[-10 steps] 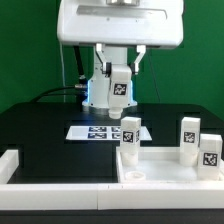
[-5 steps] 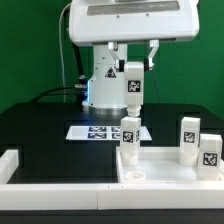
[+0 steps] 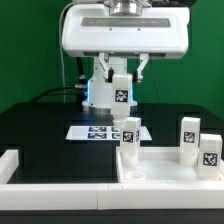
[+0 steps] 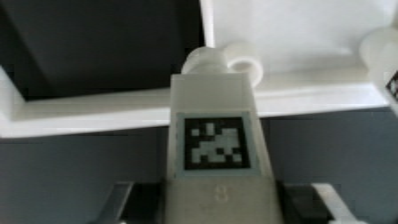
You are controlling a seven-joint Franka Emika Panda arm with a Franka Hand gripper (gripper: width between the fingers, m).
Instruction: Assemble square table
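On the black worktop (image 3: 40, 125), the marker board (image 3: 95, 131) lies near the back edge. Above it the gripper (image 3: 119, 108) clamps a white tagged leg (image 3: 119, 92) (upright, lifted clear). Toward the front right corner sits the square top (image 3: 165, 165), three legs (image 3: 130, 135) standing on it.

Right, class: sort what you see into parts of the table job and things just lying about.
Job in hand:
square top
pincer
held leg, clamped in the pincer
upright leg at the top's corner
rightmost leg
second leg from the right

Lying about:
marker board
long low white rail
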